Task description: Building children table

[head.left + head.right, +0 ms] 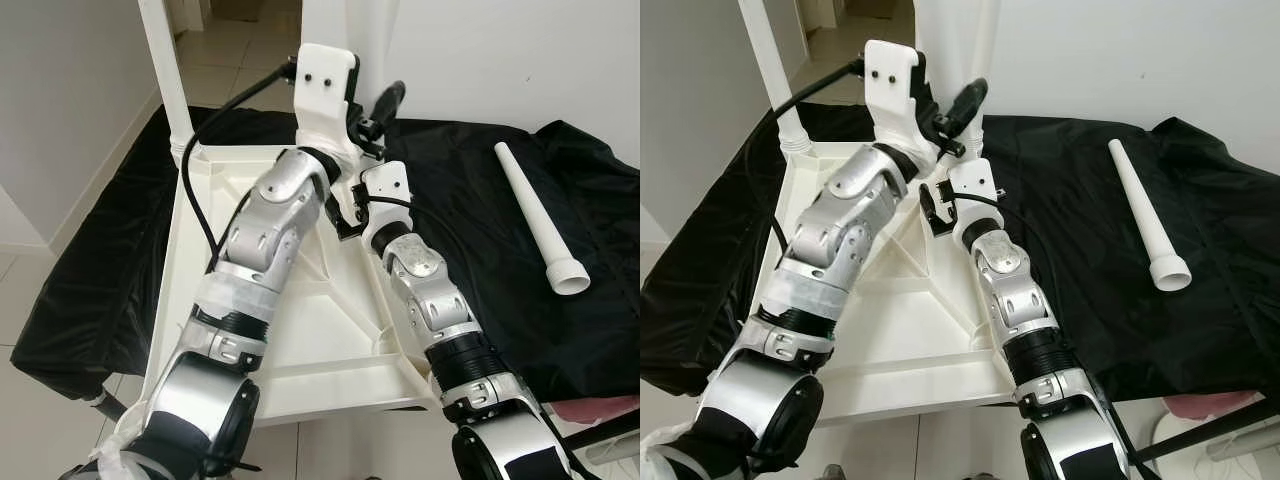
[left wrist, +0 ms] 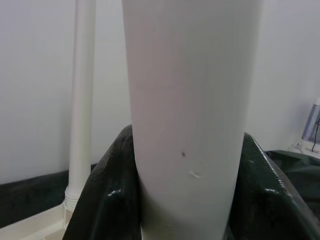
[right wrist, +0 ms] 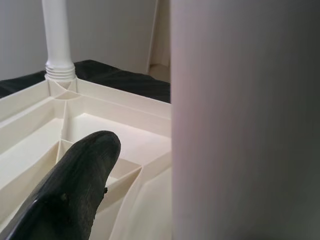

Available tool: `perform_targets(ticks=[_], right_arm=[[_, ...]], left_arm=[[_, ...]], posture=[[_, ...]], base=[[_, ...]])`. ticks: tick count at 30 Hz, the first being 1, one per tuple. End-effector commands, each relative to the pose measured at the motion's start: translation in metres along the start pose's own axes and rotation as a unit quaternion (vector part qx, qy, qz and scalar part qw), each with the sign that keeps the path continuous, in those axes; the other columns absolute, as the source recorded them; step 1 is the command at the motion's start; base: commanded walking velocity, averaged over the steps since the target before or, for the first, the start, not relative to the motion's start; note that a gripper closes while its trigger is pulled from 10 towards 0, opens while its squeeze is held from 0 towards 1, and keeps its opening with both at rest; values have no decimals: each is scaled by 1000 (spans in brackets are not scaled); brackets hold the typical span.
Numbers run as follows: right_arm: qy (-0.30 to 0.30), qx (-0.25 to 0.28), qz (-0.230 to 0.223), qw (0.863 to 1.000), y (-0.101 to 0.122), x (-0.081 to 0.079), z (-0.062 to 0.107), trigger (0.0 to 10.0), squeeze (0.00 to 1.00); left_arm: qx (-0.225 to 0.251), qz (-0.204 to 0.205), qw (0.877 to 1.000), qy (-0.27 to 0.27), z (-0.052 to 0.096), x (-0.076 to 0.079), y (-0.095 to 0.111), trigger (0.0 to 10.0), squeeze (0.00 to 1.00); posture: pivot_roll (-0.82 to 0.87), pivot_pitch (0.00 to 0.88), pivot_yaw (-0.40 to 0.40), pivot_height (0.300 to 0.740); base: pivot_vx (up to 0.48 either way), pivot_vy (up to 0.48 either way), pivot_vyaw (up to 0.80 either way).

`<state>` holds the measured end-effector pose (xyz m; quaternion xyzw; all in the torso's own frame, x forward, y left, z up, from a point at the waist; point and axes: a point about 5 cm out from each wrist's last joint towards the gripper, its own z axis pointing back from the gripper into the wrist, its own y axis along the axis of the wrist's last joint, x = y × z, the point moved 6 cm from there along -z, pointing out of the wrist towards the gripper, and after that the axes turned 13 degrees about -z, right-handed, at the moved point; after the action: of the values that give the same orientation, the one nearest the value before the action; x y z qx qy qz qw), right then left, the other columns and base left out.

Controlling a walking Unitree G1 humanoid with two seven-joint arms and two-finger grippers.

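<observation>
Two legs already stand upright in the overturned white tabletop (image 1: 330, 330) on the black cloth (image 1: 480, 250) in my head views: a far-corner leg (image 1: 170, 80) and a second leg (image 1: 345, 60) behind my wrists, while a loose leg (image 1: 540, 215) lies well apart to the right, so I judge the build about half done. From my left wrist, the left gripper (image 2: 185, 200) is clenched around a third leg, one finger (image 2: 100, 200) on each side; from my right wrist, one finger (image 3: 70, 195) of the right gripper (image 1: 350, 215) sits beside that leg, and I cannot tell whether it grips.
</observation>
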<state>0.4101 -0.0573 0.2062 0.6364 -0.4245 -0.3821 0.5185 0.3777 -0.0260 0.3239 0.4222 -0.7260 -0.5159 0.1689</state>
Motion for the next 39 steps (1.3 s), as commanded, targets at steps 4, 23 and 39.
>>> perform_targets(ticks=[4,23,39], right_arm=[[-14,1,-4,1000,1,6,-1,1333,0],[-79,5,-53,995,0,28,5,10000,0],[-163,25,-138,977,1,66,18,10000,0]], left_arm=[[3,-8,1000,-1,-1,6,6,10000,0],[7,24,999,-36,1,21,9,10000,1000],[26,12,999,-29,6,17,19,10000,0]], posture=[[17,0,-53,740],[15,0,-23,740],[12,0,-19,740]], base=[[0,0,0],[0,0,0],[0,0,0]])
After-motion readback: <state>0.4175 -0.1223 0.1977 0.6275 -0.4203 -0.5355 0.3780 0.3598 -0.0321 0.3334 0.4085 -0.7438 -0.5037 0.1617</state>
